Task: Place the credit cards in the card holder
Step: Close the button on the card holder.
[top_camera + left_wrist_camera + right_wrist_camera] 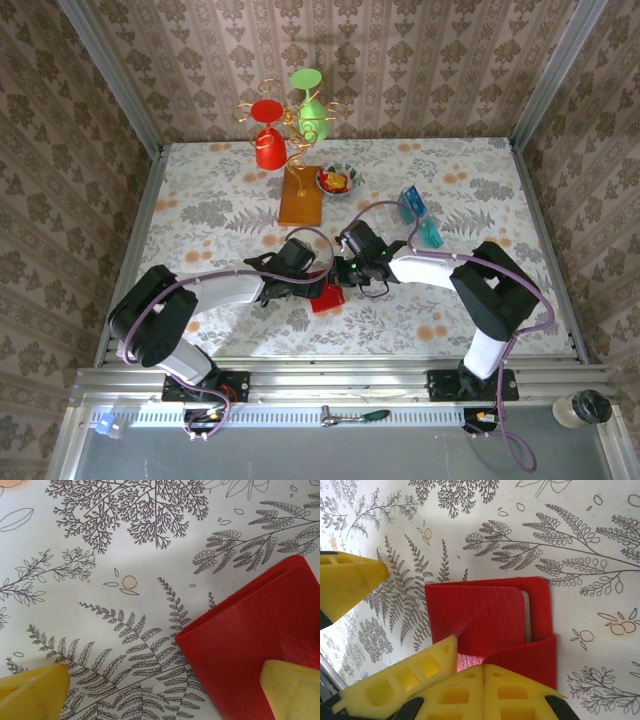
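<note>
Card holder (327,298) flat, askew; we see pocket slot (525,616) from right wrist. Left gripper (164,692) released, straddling corner; right gripper (484,672) clenched at its edge. Top view adds credit cards (430,234).

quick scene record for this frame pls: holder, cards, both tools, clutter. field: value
card holder: red, lying on the table between the two tools, near flap curled up
credit cards: teal, far right, apart from the holder; a pale card edge seen in it
left tool: open wide, one finger over the holder's corner
right tool: shut, tips at the holder's near edge; pinch on the flap unclear
clutter: orange stand base, small bowl
</note>
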Action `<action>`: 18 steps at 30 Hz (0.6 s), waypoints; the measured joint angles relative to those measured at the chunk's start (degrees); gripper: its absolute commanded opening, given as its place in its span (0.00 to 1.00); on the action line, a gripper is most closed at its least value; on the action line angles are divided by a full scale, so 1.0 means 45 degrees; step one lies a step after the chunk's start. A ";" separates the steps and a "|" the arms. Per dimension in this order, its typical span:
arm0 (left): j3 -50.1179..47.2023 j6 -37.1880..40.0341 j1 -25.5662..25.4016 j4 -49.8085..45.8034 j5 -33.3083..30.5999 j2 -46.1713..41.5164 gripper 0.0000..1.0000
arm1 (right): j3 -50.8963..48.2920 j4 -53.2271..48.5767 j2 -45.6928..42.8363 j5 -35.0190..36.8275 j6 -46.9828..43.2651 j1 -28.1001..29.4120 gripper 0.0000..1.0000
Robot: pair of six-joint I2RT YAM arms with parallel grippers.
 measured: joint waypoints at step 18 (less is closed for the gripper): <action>0.0000 0.0000 0.0000 0.0000 0.0000 0.0000 1.00 | -0.0704 0.1413 0.0170 -0.0107 0.0520 0.0083 0.00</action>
